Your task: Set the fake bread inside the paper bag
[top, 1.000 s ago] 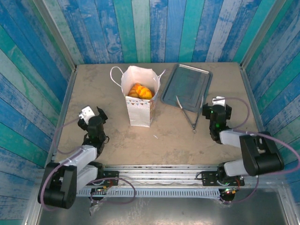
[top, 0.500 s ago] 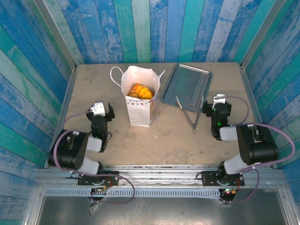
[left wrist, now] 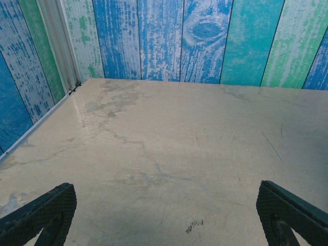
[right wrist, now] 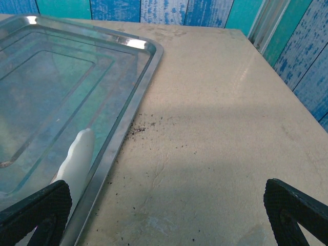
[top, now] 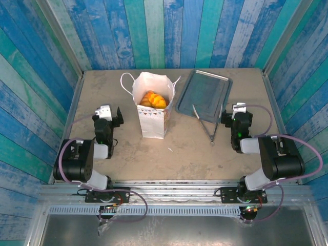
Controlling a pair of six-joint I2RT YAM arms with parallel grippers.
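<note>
The paper bag [top: 152,117] stands upright at the table's middle, its white cord handle looping to the left. Glossy orange-yellow fake bread [top: 154,99] shows through its open top. My left gripper [top: 108,118] is held above the table to the left of the bag, apart from it. In the left wrist view the left gripper [left wrist: 166,220] is open over bare tabletop. My right gripper [top: 236,117] sits right of the tongs, and in the right wrist view the right gripper [right wrist: 166,218] is open, nothing between its fingers.
A flat grey metal tray [top: 215,82] lies right of the bag, its rim [right wrist: 137,97] reaching into the right wrist view. Thin metal tongs [top: 206,125] lie from the tray's front edge onto the table, and their white tip [right wrist: 77,159] rests on the tray. Blue plank walls enclose the table.
The left gripper has moved away from its base, and the right one has barely moved. The left gripper moved forward and slightly right; the right arm settled half a second ago. The bag and bread have not moved.
</note>
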